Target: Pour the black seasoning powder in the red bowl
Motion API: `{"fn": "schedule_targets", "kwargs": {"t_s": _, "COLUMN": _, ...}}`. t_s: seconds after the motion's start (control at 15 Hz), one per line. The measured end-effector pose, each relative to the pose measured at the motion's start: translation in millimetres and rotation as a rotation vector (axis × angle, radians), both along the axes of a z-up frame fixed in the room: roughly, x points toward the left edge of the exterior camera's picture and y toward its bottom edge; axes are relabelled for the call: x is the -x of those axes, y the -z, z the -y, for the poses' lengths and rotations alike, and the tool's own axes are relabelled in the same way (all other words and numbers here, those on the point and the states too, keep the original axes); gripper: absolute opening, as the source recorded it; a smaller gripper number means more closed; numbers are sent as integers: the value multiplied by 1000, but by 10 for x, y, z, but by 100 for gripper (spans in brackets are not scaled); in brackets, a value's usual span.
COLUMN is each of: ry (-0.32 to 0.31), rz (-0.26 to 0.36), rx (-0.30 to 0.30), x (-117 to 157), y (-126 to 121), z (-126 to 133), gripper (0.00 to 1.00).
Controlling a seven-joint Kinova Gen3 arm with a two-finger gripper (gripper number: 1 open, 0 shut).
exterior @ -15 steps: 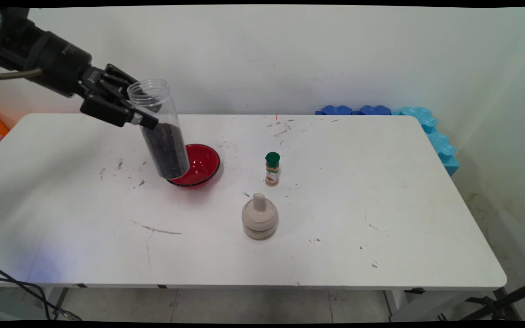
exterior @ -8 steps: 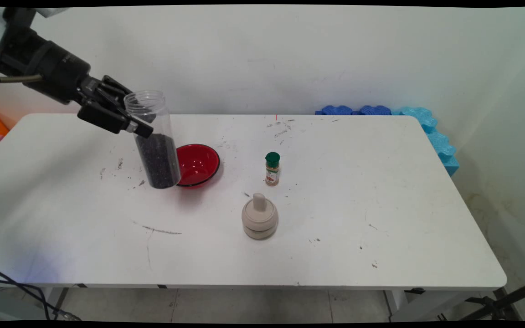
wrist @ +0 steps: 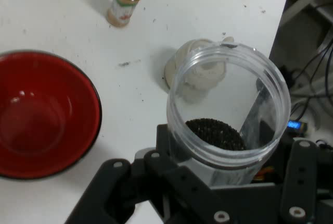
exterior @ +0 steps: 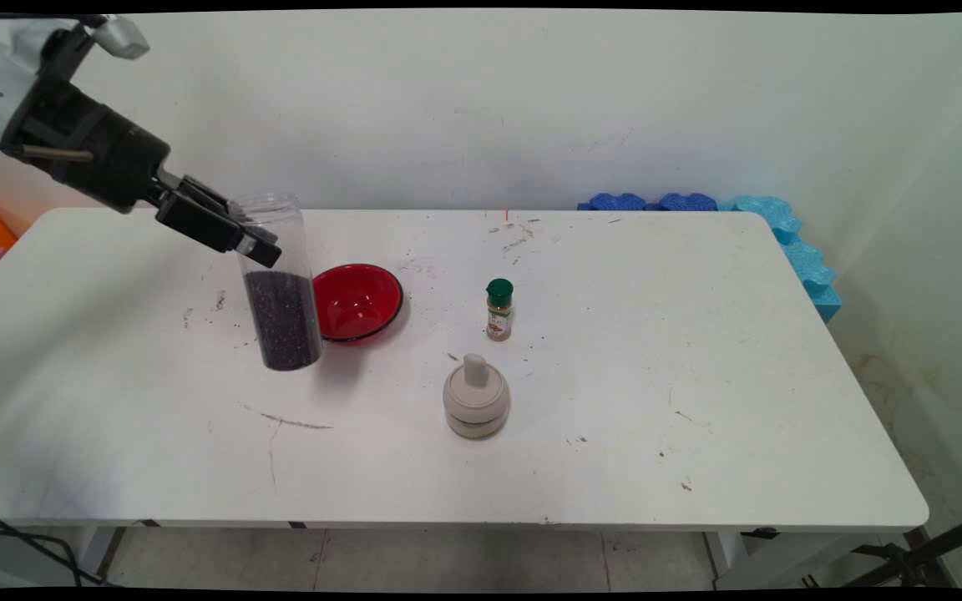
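The black two-finger gripper (exterior: 251, 242) is clamped on 1 clear plastic jar of dark granules (exterior: 278, 284), near-upright, open-topped, just beside the red bowl (exterior: 360, 302) on the white table (exterior: 615, 401).

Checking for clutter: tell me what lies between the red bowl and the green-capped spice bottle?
Nothing: in the main view only bare, scuffed table separates the red bowl from the spice bottle.

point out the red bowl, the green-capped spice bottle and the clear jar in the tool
red bowl (exterior: 357, 302), main view, inner floor
spice bottle (exterior: 498, 318), main view, labelled body
clear jar (exterior: 282, 330), main view, dark-filled lower half
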State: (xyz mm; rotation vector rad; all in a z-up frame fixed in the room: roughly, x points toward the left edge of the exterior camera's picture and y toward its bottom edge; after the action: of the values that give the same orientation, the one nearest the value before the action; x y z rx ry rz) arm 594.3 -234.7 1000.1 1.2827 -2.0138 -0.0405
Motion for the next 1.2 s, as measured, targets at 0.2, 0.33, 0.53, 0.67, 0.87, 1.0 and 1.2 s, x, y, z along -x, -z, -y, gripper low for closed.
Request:
{"fn": "schedule_targets", "kwargs": {"t_s": 0.2, "ry": -82, "rz": -49, "rx": -88, "x": -33, "y": 108, "z": 32, "gripper": 0}}
{"fn": "schedule_targets", "kwargs": {"t_s": 0.33, "ry": -126, "rz": -76, "rx": -135, "x": -43, "y": 175, "z": 45, "gripper": 0}}
{"fn": "schedule_targets", "kwargs": {"t_s": 0.53, "ry": -190, "rz": -110, "rx": -194, "x": -60, "y": 257, "z": 95, "gripper": 0}}
{"fn": "schedule_targets", "kwargs": {"t_s": 0.67, "ry": -240, "rz": -138, "rx": -235, "x": -73, "y": 306, "z": 141, "gripper": 0}}
{"fn": "schedule_targets", "kwargs": {"t_s": 0.87, "ry": -303, "rz": -180, "rx": -295, "x": -83, "y": 366, "z": 217, "gripper": 0}}
{"fn": "schedule_targets", "kwargs": {"t_s": 1.0, "ry": -350, "rz": -210, "rx": -340, "x": -92, "y": 406, "z": 263, "gripper": 0}}
{"fn": "schedule_targets", "kwargs": {"t_s": 1.2, "ry": -432, "rz": -258, "rx": -413, "x": -115, "y": 464, "z": 314, "gripper": 0}}
